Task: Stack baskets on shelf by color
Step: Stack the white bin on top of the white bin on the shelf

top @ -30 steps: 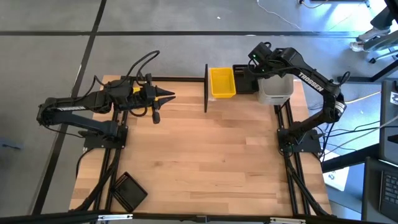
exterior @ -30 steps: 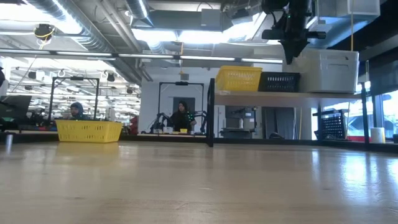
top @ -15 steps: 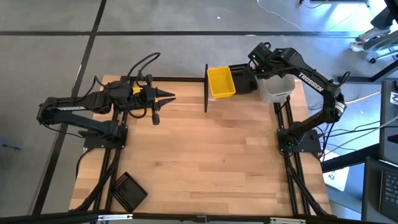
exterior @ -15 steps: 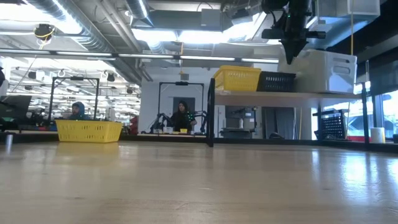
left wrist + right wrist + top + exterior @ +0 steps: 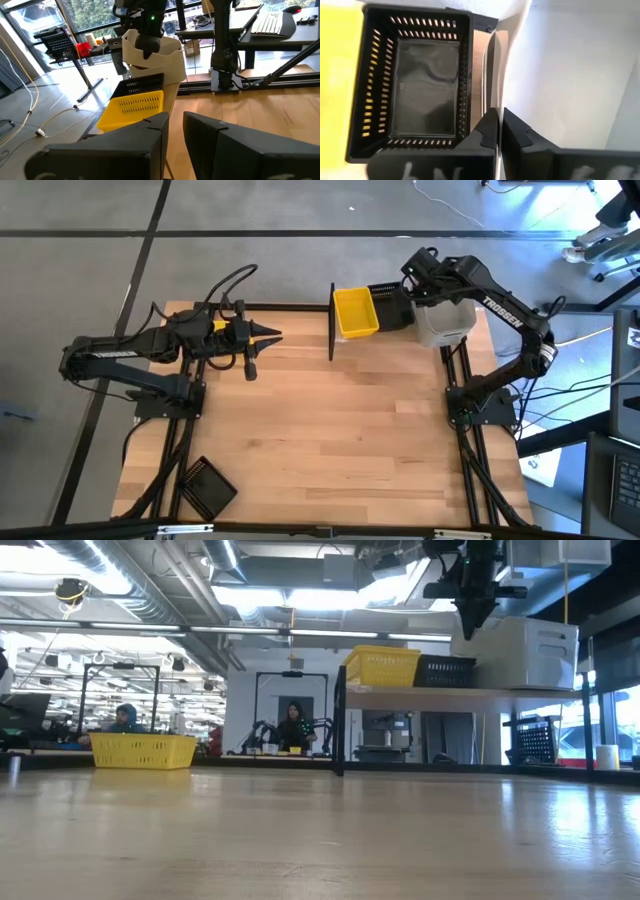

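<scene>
The shelf (image 5: 400, 693) stands at the table's far edge on black posts (image 5: 331, 320). Side by side on it are a yellow basket (image 5: 357, 312), a black slatted basket (image 5: 392, 305) and a tall whitish basket (image 5: 445, 322) at the right end. My right gripper (image 5: 499, 112) hangs over the whitish basket's left edge, pointing steeply down, and is shut on it. My left gripper (image 5: 272, 334) waits level over the table's far left, partly open and holding nothing. Another yellow basket (image 5: 143, 750) rests on the table near my left arm. My right gripper pinches the whitish basket's thin side wall (image 5: 495, 95), the one facing the black basket, at its top rim between the two fingers. The fingers slant down from above. The basket sits on the shelf board.
A black slatted basket (image 5: 205, 488) lies on the table's near left corner. The wide middle of the wooden tabletop (image 5: 340, 430) lies between the arms. People and desks show in the room beyond the table.
The whitish basket shifted a little toward the black basket and tipped half a second ago. It now sits nearly level again but still turned a little. My right arm has kept over the basket's left edge.
</scene>
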`<state>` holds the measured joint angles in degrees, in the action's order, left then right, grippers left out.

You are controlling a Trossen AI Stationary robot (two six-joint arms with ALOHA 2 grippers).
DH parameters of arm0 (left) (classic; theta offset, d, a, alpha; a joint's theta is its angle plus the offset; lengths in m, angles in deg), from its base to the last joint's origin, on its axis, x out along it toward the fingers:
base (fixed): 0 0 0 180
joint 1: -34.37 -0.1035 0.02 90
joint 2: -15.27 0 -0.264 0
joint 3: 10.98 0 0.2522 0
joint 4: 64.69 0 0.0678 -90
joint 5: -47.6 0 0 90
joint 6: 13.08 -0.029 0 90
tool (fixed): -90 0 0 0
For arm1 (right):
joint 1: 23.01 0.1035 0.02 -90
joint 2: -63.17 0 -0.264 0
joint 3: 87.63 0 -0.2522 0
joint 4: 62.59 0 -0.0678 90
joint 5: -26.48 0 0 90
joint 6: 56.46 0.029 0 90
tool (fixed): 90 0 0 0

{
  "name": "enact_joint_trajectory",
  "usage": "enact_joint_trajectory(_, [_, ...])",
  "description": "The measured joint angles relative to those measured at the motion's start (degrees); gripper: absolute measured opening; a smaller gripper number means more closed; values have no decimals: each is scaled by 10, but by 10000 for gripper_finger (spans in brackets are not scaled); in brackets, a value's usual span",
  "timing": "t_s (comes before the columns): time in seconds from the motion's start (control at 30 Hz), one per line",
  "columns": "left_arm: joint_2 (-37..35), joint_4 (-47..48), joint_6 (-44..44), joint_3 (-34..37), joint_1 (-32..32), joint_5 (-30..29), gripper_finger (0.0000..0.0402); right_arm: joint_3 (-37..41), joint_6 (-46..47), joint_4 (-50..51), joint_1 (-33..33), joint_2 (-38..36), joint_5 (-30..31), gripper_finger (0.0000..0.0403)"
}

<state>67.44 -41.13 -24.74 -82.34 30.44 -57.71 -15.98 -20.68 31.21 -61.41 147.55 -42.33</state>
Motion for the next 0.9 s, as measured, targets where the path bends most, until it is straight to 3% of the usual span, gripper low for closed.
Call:
enact_joint_trajectory(0.6, [0, 0, 0, 0, 0, 0, 49, -108, -8, 89, 0, 0, 14, 0])
enact_joint_trajectory(0.9, [0, 0, 0, 0, 0, 0, 49, -146, -4, 102, 0, 0, -16, 0])
